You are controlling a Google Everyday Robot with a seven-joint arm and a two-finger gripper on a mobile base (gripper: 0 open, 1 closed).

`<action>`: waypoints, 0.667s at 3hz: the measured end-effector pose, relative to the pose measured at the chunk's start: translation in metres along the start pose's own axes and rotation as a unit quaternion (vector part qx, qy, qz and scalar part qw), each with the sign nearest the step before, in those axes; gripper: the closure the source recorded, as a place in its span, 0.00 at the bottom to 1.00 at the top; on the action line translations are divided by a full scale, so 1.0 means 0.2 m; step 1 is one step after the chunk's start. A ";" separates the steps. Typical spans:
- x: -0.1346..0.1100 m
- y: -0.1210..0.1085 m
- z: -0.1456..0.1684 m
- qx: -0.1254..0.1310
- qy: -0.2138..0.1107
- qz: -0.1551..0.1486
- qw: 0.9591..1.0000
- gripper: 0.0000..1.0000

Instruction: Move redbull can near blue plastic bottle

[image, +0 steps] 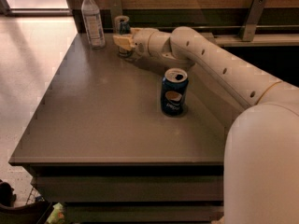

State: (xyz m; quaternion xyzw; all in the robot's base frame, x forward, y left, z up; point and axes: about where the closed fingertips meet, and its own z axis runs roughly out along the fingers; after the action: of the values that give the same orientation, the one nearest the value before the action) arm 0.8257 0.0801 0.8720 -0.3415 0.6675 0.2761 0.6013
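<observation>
The redbull can [122,24] stands upright at the far edge of the table [103,125]. Only its silver top, upper blue band and bottom end show. Its middle is hidden behind the gripper [123,41], which sits right against the can's near side. Whether or not the gripper is clamped on the can cannot be told. The blue plastic bottle [92,21] stands upright near the can, at about its 9 o'clock, with a gap between them. The arm [210,62] runs off toward 4 o'clock, its bulky base cut off at the lower right corner. A Pepsi can [174,92] stands well apart, at the redbull can's 5 o'clock.
</observation>
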 end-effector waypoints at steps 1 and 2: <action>0.00 0.01 0.01 -0.002 0.000 0.000 1.000 0.05; 0.00 0.02 0.02 -0.003 0.000 0.000 1.000 0.00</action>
State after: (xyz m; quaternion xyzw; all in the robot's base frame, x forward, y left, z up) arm 0.8249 0.0851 0.8713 -0.3431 0.6667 0.2786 0.6001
